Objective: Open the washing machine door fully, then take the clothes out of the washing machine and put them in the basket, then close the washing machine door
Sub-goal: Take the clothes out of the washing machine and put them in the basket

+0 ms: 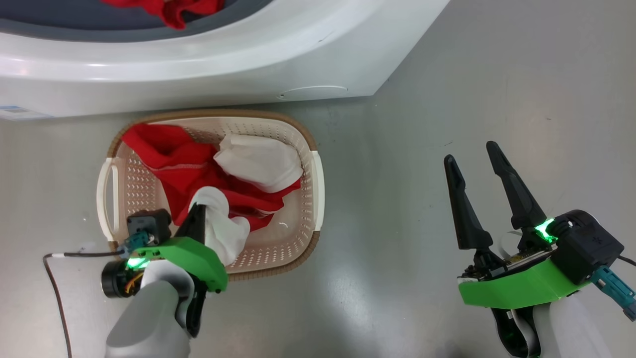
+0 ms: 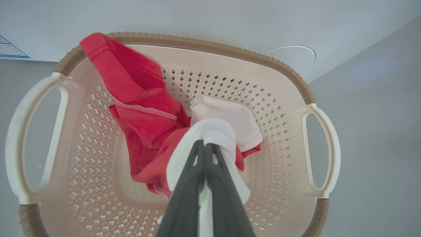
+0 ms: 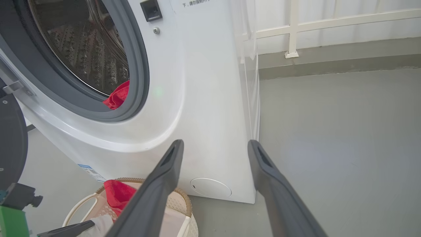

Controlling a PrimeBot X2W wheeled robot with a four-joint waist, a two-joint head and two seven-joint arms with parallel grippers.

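Note:
The cream basket (image 1: 318,185) stands on the floor just in front of the washing machine (image 1: 258,59). Red and white clothes (image 1: 185,166) lie in it. My left gripper (image 1: 199,215) reaches into the basket, shut on a white piece of the clothes (image 2: 215,131) just above the pile. More red clothes (image 3: 116,95) lie at the lip of the steel drum. The washing machine door's (image 3: 11,141) dark rim stands swung open at the left edge of the right wrist view. My right gripper (image 1: 471,152) hovers open and empty over the floor, right of the basket.
The basket (image 2: 210,42) nearly touches the machine's white front. A thin cable (image 1: 54,293) hangs above the grey floor left of my left arm. A white railing (image 3: 292,29) runs along the wall behind the machine. Open floor stretches to the right.

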